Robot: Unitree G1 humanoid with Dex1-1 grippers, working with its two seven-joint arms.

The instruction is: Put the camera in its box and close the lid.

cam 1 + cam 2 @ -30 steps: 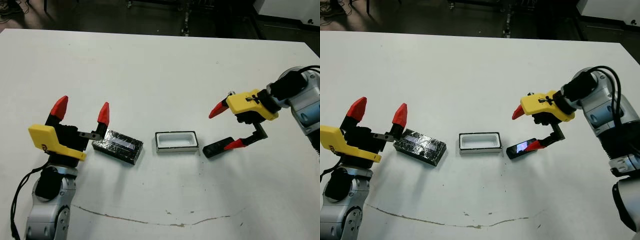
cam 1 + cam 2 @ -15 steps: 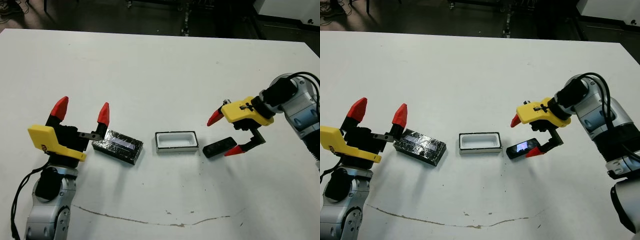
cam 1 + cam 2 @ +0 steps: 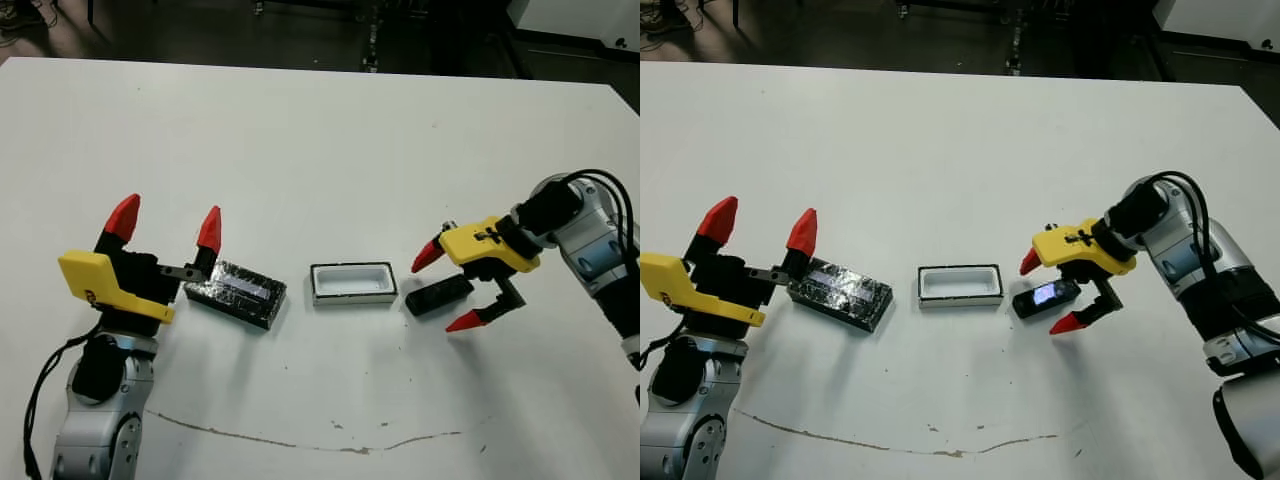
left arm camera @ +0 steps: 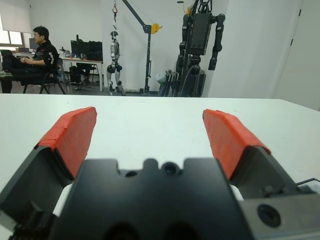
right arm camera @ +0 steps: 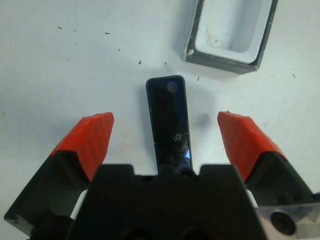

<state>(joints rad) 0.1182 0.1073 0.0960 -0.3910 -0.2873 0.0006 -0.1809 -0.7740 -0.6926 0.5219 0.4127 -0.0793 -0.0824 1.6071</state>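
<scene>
Camera (image 5: 168, 120) flat on white tabletop (image 3: 300, 140), just right of box (image 3: 352, 283), small gap between them
Right tool (image 3: 447, 287) low over camera, fingers spread wide, one red tip each side, neither touching it
Box open, white inside, nothing in it
Lid (image 3: 236, 293) on tabletop left of box, stripe up
Left tool (image 3: 167, 224) beside lid's left end, fingers apart, holding nothing

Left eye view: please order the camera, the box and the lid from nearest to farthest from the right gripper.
1. Slim glossy black camera, between the right gripper's open jaws.
2. Shallow white-inside box, table centre.
3. Glossy black striped lid, far left, beside the left gripper.
</scene>
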